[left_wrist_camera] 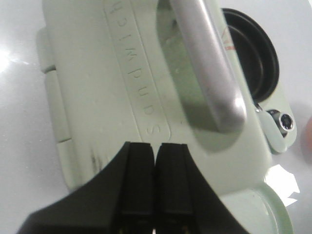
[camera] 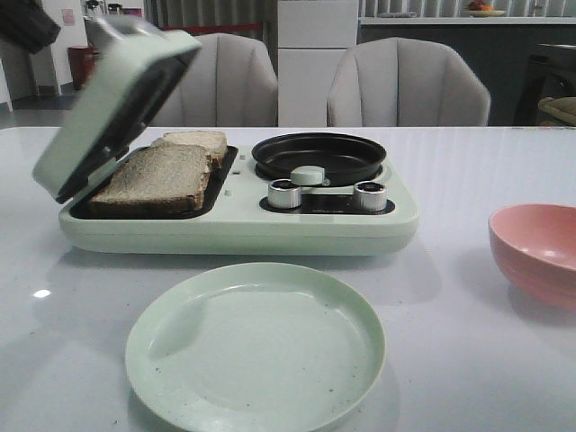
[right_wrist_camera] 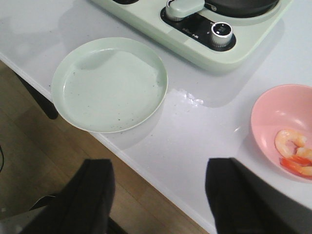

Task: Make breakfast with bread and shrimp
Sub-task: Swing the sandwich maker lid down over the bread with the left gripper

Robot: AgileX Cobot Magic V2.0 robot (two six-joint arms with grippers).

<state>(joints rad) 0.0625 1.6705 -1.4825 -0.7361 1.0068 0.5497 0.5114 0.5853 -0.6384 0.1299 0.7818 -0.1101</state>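
Note:
Two bread slices lie in the left tray of the pale green sandwich maker (camera: 225,229): one in front (camera: 153,178), one behind (camera: 200,142). Its lid (camera: 108,103) stands tilted, half open over them, and looks blurred. In the left wrist view my left gripper (left_wrist_camera: 155,146) is shut and empty, close above the lid's outer face (left_wrist_camera: 97,97), beside its metal handle (left_wrist_camera: 209,63). The shrimp (right_wrist_camera: 288,142) lies in the pink bowl (right_wrist_camera: 273,97) with a red piece. My right gripper (right_wrist_camera: 158,195) is open and empty over the table's front edge.
An empty pale green plate (camera: 256,346) lies in front of the sandwich maker. A black round pan (camera: 319,155) sits on its right half, with two knobs (camera: 284,193) below. The pink bowl (camera: 540,252) stands at the right. Two chairs stand behind the table.

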